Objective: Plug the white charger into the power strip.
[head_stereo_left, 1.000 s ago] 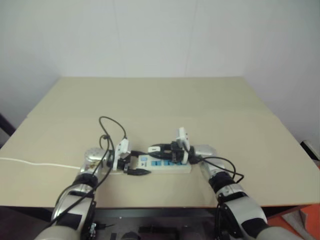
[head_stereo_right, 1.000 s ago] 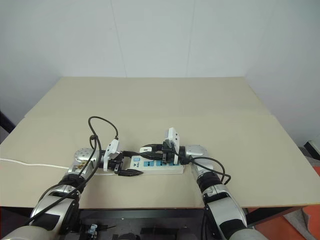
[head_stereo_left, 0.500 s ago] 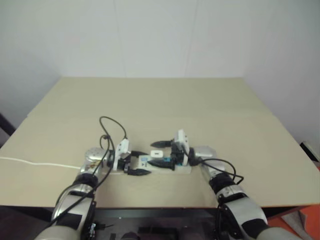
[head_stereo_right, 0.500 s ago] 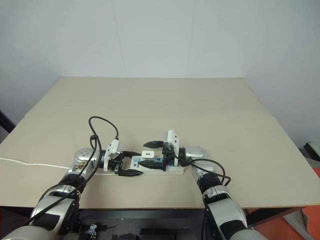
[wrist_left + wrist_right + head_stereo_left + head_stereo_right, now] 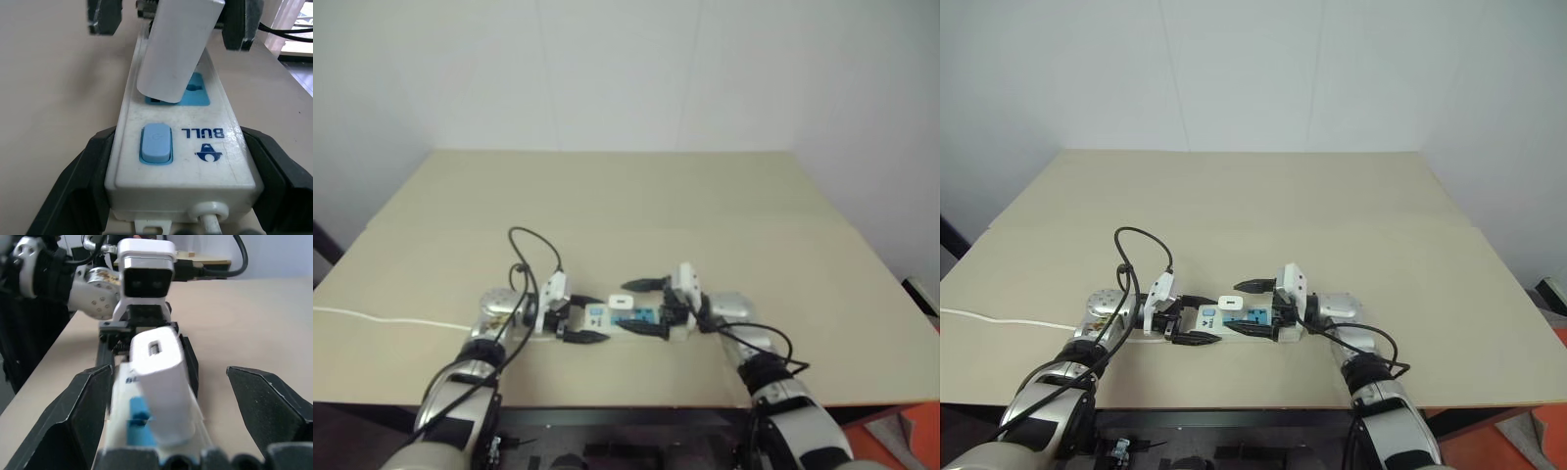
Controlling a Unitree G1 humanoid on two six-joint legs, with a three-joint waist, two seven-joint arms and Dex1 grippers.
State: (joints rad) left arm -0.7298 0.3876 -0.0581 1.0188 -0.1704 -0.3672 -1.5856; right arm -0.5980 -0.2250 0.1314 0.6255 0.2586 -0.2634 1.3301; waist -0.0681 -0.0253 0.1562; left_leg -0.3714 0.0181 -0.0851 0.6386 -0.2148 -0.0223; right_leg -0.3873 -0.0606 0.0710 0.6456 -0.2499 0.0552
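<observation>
Now white charger [image 5: 177, 51] seated in power strip [image 5: 182, 161] (R gripper [image 5: 1255, 307] agape).

My right gripper [image 5: 183, 423] stands wide apart; between its fingers [image 5: 73, 416] the white charger [image 5: 159, 382] sits upright in the power strip [image 5: 124, 411]

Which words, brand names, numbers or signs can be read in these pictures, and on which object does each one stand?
"BULL": printed in dark blue on the long white plastic power strip, next to its light blue switch.
A small dark blue logo mark sits beside that word; its shape is too small to make out.
The small white rounded charger block carries no readable text.
In the head views the print on the strip is too small to read.
</observation>
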